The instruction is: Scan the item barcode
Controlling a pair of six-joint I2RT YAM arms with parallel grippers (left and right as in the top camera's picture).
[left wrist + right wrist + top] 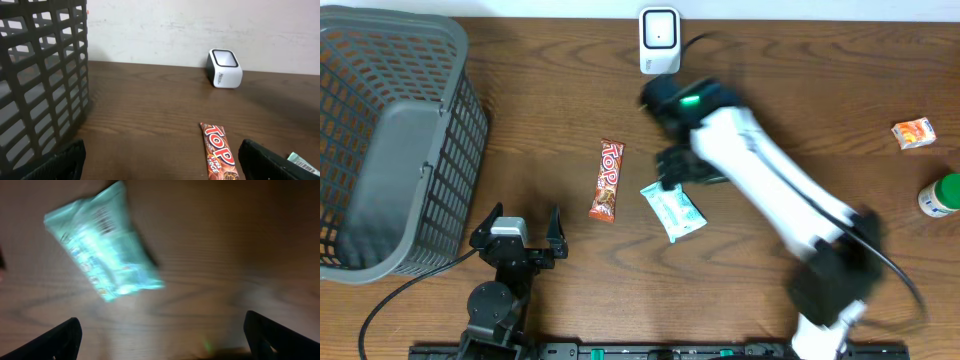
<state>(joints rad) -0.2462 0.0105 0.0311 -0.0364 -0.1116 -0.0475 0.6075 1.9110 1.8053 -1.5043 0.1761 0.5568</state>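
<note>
Blurring teal packet (102,247) — print unreadable

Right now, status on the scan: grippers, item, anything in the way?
Left gripper open, empty, by the basket. Right gripper open above teal packet, not gripping. Candy bar beside packet, apart; scanner at far edge.
</note>
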